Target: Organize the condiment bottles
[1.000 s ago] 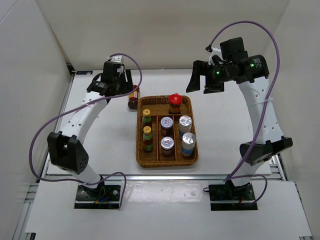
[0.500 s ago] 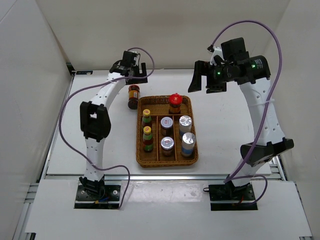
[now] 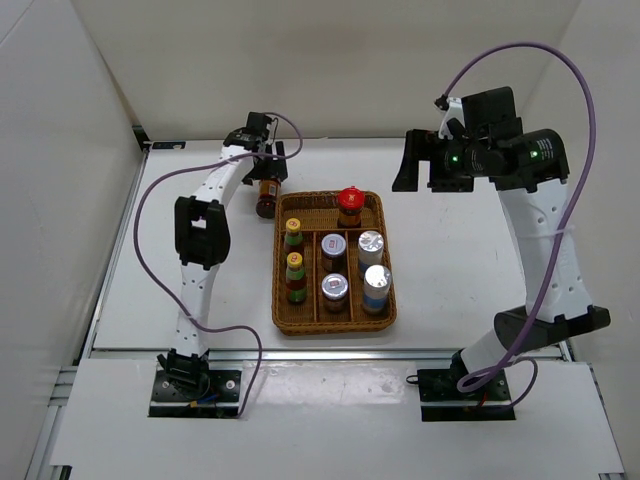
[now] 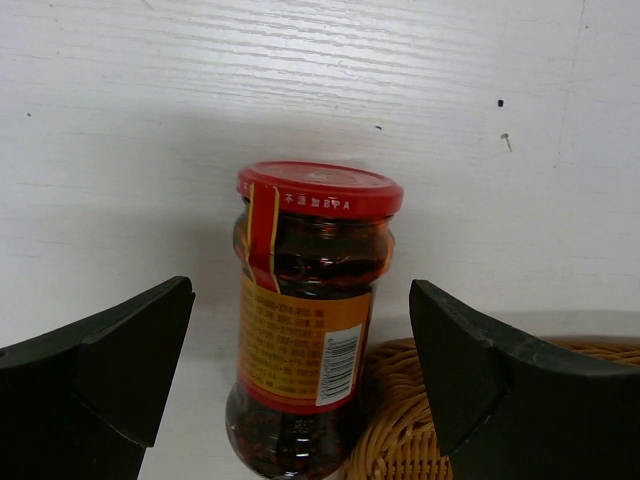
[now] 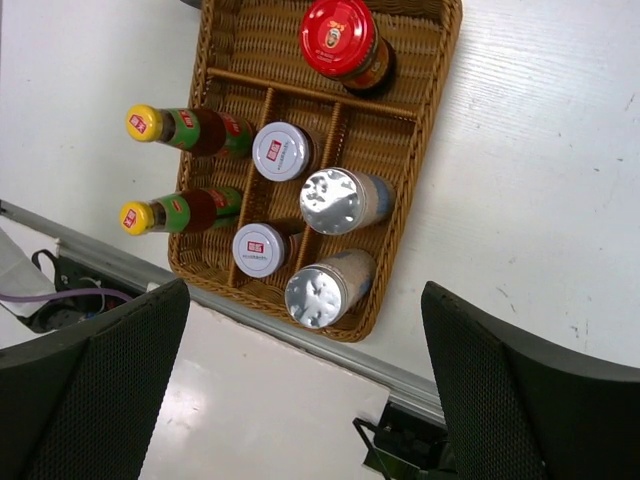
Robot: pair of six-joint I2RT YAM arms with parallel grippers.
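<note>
The one red-lidded jar [image 4: 305, 350] left outside is on the table [image 4: 120, 120], its base just beside the far-left corner of the basket [image 4: 395, 440]. It looks to be lying on its side, lid towards the far edge (I can't be certain). It's glass and full, so I judge it heavy for its size, hard, smooth, breakable, and round enough to roll. I'd take it across the labelled belly, not the lid. My left gripper [image 4: 300, 300] hangs over it, jaws wide and holding nothing, arm stretched far out. My right gripper [image 5: 300, 300] hangs high above the table to the right of the basket, wide and empty too.
</note>
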